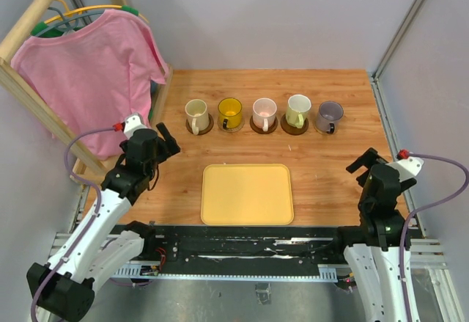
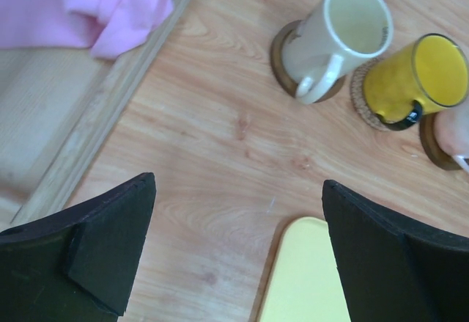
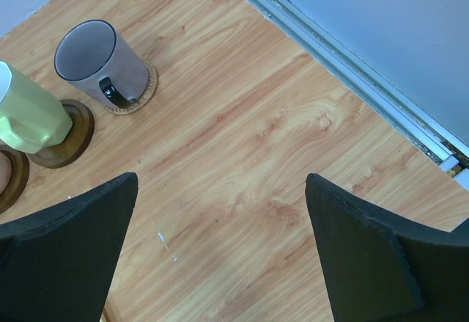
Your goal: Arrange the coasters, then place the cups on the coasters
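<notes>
Both grippers wide and holding nothing at the near side; cups sit on coasters in a far row.
Left gripper (image 2: pixel 238 183) and right gripper (image 3: pixel 221 181) hover over the table (image 1: pixel 330 168), jaws spread wide. Yellow tray (image 1: pixel 247 194) lies between them. Beyond it, left to right: cream cup (image 1: pixel 196 111), yellow cup (image 1: pixel 230 109), pink cup (image 1: pixel 264 109), green cup (image 1: pixel 297 108), grey-purple cup (image 1: pixel 330 114), each upright on its own coaster (image 1: pixel 207 128).

qty — cups (image 1: pixel 264 108) x5 | coasters (image 3: pixel 79 130) x5 | yellow tray (image 1: pixel 247 194) x1 | pink shirt (image 1: pixel 88 72) x1 — robot arms (image 1: pixel 110 205) x2
</notes>
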Available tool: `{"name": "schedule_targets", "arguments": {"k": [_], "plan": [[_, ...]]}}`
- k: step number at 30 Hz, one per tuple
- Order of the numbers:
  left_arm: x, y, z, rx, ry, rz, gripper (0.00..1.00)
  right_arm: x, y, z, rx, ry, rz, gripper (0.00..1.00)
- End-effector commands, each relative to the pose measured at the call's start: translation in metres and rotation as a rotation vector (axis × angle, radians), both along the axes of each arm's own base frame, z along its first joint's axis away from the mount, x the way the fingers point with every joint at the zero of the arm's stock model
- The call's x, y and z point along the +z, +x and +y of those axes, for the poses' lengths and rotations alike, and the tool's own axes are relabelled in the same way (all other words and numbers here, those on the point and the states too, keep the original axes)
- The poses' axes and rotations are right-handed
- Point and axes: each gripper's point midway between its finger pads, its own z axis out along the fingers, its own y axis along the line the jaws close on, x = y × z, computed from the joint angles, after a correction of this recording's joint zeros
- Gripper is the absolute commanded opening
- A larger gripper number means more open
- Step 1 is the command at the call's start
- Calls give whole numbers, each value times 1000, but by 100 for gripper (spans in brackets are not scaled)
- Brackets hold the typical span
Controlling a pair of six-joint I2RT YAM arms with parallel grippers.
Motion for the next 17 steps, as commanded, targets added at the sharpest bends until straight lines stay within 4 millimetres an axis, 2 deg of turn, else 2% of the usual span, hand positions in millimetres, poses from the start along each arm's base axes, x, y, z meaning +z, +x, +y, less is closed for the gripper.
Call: {"name": "schedule_targets", "arguments": {"k": [1,5,12,17], "plan": [[-9,-17,25,149,2,37,100,-10,2,-2,-23,14,31,98],[-12,-25,30,161,-6,21,100,-12,7,0,-11,20,31,98],[1,-33,31,144,-52,-95,100,-15,11,1,-4,18,44,98],[4,-38,40,197,-66,-124,100,-18,11,1,-3,16,48,98]]}}
